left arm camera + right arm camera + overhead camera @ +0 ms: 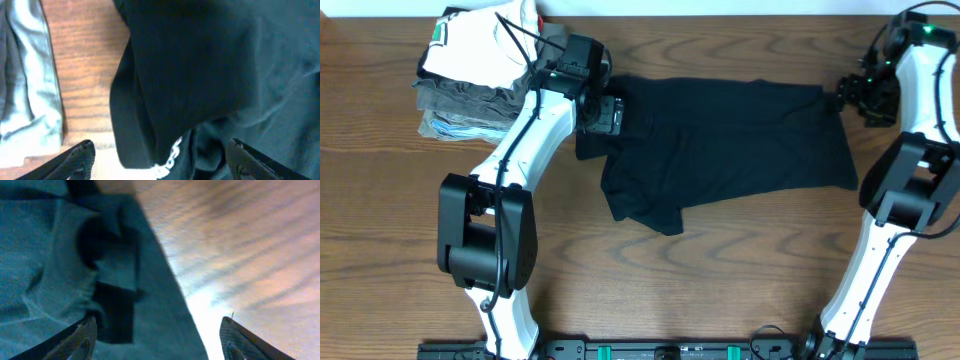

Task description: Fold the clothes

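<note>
The black garment lies spread across the middle of the table, its lower left part bunched. My left gripper is open at the garment's upper left edge. In the left wrist view its jaws are wide apart over a black fold with white logo lettering. My right gripper is open at the garment's upper right corner. In the right wrist view its jaws straddle the cloth's edge.
A stack of folded garments, white on top of grey-olive and light blue, sits at the back left beside my left arm. A light blue folded edge shows in the left wrist view. The wooden table extends in front of the garment.
</note>
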You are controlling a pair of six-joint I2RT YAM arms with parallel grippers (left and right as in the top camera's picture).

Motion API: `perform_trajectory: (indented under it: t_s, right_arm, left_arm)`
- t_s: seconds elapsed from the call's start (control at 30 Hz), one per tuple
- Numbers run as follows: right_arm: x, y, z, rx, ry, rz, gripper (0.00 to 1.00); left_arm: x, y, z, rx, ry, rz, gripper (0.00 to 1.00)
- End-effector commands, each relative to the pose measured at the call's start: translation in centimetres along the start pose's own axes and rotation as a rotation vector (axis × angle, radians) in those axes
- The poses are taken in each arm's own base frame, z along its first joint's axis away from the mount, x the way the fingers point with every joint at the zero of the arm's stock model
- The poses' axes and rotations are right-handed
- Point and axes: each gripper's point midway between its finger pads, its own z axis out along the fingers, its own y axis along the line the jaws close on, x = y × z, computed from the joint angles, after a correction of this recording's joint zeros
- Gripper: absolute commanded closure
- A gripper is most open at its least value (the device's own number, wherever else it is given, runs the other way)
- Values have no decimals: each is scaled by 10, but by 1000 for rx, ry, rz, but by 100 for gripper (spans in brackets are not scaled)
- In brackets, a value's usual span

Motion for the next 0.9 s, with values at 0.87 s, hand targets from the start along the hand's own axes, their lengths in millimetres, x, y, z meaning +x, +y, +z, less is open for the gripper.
perform_trajectory:
  t_s: [0.87]
  right_arm:
    - [122,13,-200,-34,-135,-30,15]
  left_arm:
    - [84,-5,-156,-17,60,-220,4]
